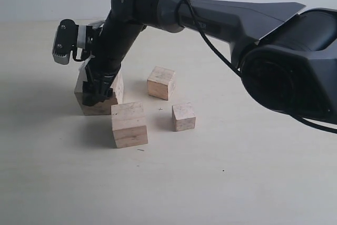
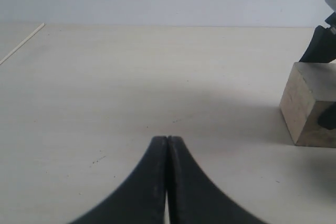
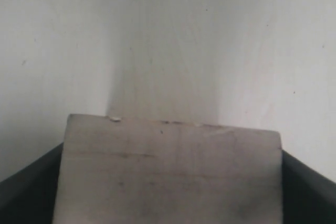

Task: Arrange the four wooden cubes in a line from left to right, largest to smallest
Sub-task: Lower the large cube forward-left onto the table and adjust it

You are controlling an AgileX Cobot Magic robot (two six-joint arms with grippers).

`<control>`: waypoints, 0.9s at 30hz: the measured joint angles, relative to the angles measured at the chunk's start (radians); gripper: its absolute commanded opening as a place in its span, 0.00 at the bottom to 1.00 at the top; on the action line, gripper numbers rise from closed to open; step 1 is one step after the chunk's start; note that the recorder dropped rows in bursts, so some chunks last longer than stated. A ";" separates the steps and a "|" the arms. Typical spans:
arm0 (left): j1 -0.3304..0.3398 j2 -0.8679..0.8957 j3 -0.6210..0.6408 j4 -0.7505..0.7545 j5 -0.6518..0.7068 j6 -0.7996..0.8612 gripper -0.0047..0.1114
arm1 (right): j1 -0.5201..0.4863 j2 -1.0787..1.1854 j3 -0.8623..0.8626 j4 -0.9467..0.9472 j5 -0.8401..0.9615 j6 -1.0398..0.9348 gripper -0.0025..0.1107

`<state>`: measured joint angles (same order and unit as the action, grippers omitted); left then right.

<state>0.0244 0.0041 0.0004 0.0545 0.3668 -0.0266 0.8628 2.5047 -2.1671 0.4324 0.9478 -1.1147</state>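
The largest of the four wooden cubes [image 1: 100, 108] stands on the table at the left. My right gripper [image 1: 97, 90] reaches across from the right and is shut on it, one dark finger against each side. In the right wrist view this cube [image 3: 168, 171] fills the gap between the fingers. It also shows in the left wrist view as the cube [image 2: 307, 106] at the edge. A second, slightly smaller cube [image 1: 129, 125] sits just in front of it, a medium cube [image 1: 161, 82] lies behind and to the right, and the smallest cube [image 1: 184, 117] lies to the right. My left gripper [image 2: 167, 139] is shut and empty above bare table.
The pale wooden table [image 1: 237, 183] stretches bare to the front and right. The right arm's bulky dark links [image 1: 284, 61] hang over the right half of the scene. A wrist camera housing [image 1: 66, 40] juts out to the left above the largest cube.
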 measured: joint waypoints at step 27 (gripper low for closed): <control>0.000 0.000 0.000 0.000 0.000 0.000 0.04 | 0.000 0.009 0.000 -0.014 -0.021 -0.017 0.81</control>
<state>0.0244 0.0041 0.0004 0.0545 0.3668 -0.0266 0.8628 2.5140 -2.1671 0.4179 0.9271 -1.1318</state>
